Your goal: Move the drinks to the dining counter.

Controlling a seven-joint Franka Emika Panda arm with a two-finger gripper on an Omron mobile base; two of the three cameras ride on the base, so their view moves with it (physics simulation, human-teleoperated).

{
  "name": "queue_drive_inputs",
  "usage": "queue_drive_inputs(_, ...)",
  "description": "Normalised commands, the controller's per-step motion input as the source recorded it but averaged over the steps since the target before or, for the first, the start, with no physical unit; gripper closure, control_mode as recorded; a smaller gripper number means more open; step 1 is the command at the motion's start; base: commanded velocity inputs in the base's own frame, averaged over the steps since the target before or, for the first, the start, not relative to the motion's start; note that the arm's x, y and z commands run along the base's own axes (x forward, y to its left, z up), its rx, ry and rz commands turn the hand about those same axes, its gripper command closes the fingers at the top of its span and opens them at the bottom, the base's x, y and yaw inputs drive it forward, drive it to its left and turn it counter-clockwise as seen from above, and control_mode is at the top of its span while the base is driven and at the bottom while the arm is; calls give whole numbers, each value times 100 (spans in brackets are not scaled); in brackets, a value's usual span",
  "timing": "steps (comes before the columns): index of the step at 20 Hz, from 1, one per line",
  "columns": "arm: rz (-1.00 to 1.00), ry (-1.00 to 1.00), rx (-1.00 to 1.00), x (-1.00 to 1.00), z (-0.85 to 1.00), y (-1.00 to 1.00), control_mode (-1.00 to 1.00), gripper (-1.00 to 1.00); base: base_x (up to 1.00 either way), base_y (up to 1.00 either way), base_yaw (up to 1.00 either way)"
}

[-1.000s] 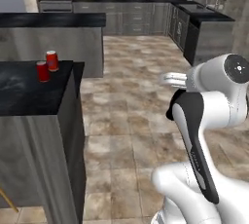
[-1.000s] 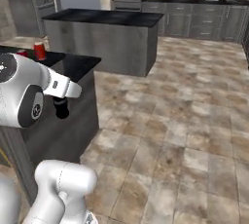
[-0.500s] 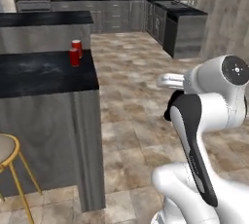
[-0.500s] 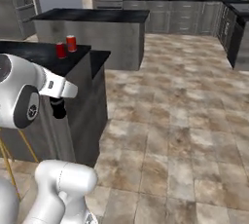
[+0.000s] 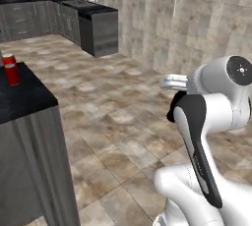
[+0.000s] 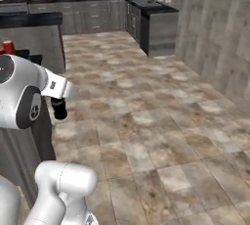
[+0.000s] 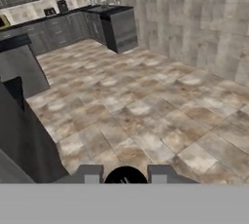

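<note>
Base has swung right since a second ago; the whole view shifted, the things themselves did not move. Hand [image 7: 125,175] closed on a dark round item, likely the bottle [image 7: 125,176]. Two red cans [image 5: 11,70] sit on the black worktop [image 5: 22,99], left of the arm. Judged mid-carry to the dining counter.

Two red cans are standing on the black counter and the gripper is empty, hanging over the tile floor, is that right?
Not quite. The gripper is not empty: the hand view shows a dark round thing gripped between its fingertips. The rest holds: two red cans stand on the black counter, and the gripper hangs over the tile floor.
</note>
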Motion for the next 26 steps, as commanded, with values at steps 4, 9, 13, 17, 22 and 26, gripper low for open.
queue_drive_inputs(4,0,0,0,0,0,0,100,100,10,99,-55)
queue_drive_inputs(9,0,0,0,0,0,0,100,100,44,81,-38)
queue_drive_inputs(13,0,0,0,0,0,0,100,100,52,35,-10)
queue_drive_inputs(17,0,0,0,0,0,0,100,100,47,58,-3)
queue_drive_inputs(22,0,0,0,0,0,0,100,100,16,60,0)
queue_drive_inputs(26,0,0,0,0,0,0,100,100,4,31,9)
